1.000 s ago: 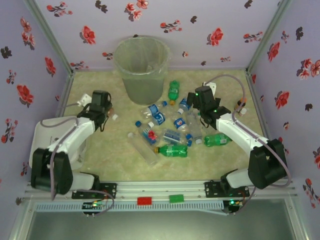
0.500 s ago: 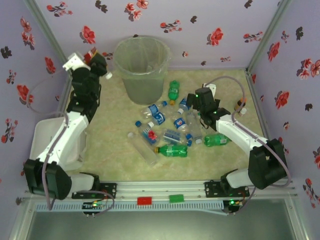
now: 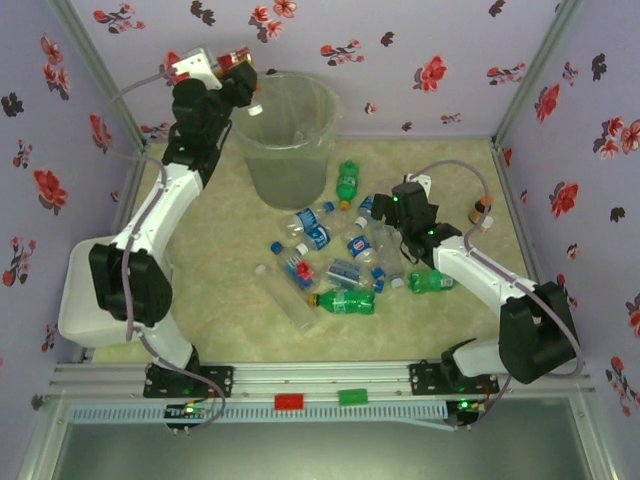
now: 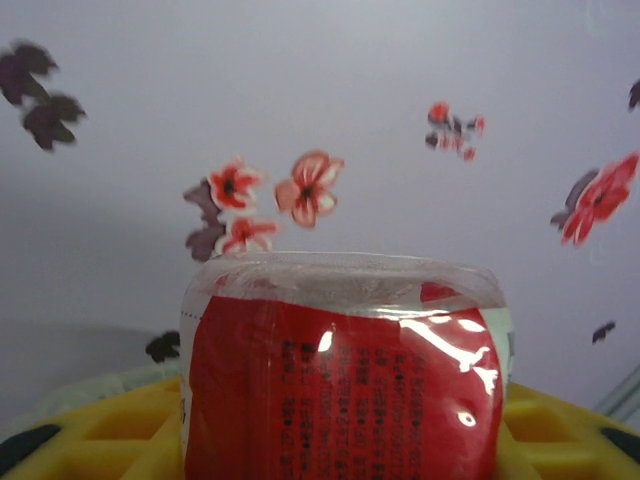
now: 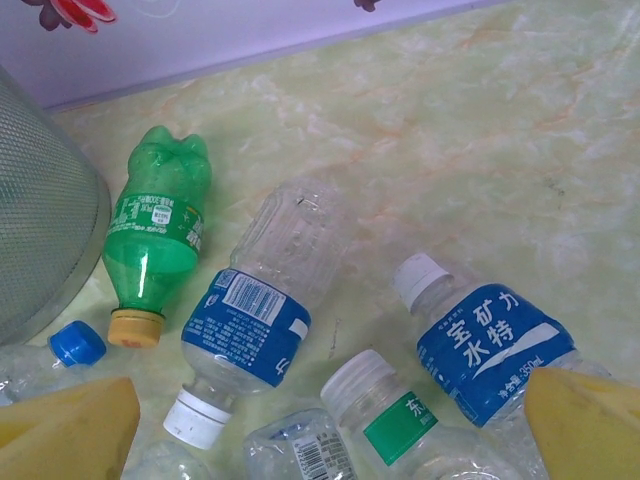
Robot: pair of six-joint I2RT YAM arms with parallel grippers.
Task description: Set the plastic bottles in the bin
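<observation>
Gripping a red-labelled bottle in my left hand at the bin rim, upper left; right hand spread wide, most bottles left on the bench.

Walls: lilac panels printed with red and dark flowers.
Floor: pale yellow-green marbled mat.
Right side: tiny brown bottle with orange cap.
Front rail: small red block, small green block.
Left edge: white rounded tub.

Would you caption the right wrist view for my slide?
Open right hand above plastic bottles lying beside the bin.
</observation>
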